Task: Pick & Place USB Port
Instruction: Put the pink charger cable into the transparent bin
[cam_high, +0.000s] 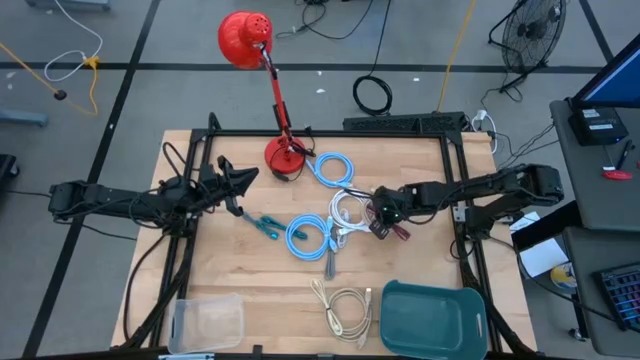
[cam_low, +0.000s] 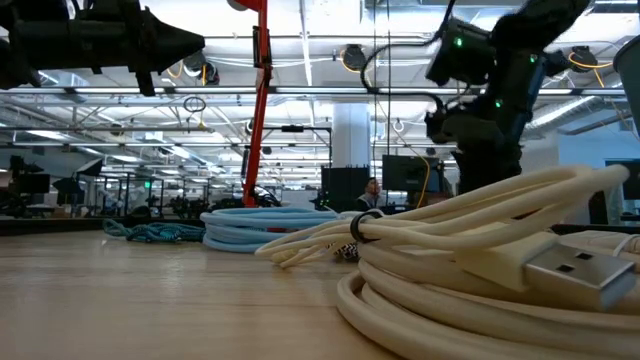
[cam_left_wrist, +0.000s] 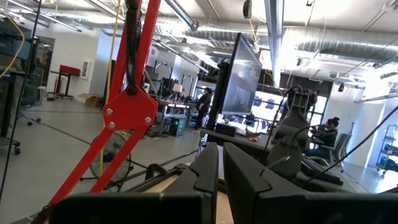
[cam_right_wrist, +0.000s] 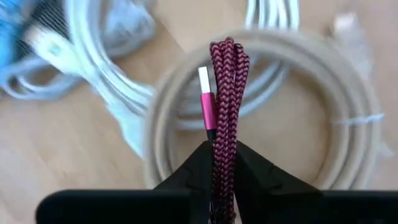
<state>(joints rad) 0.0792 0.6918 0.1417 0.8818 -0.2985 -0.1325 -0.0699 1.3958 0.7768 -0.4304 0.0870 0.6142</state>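
A maroon braided USB cable (cam_right_wrist: 228, 81), folded into a bundle with a pink plug (cam_right_wrist: 207, 109), sits in my right gripper (cam_right_wrist: 221, 152), which is shut on it over the middle of the table (cam_high: 385, 218). Under it lie a white coil (cam_high: 348, 210) and blue coils (cam_high: 310, 236). A beige USB cable (cam_high: 345, 310) rests on the table near the front edge, beside a teal bin (cam_high: 432, 320). My left gripper (cam_high: 245, 177) is shut and hovers over the left side, pointing at the lamp. My right gripper pinches the folded maroon bundle (cam_right_wrist: 225, 134) between its two fingers, several strands together. The fingers lie along the strands. The looped end and the pink plug stick out past the fingertips, above the coils on the table.
A red desk lamp (cam_high: 285, 155) stands at the far middle, its arm close to my left gripper (cam_left_wrist: 221, 165). A teal cable (cam_high: 265, 226) lies left of the blue coils. A clear container (cam_high: 205, 320) sits at the near left. A black frame (cam_high: 460, 190) borders the table.
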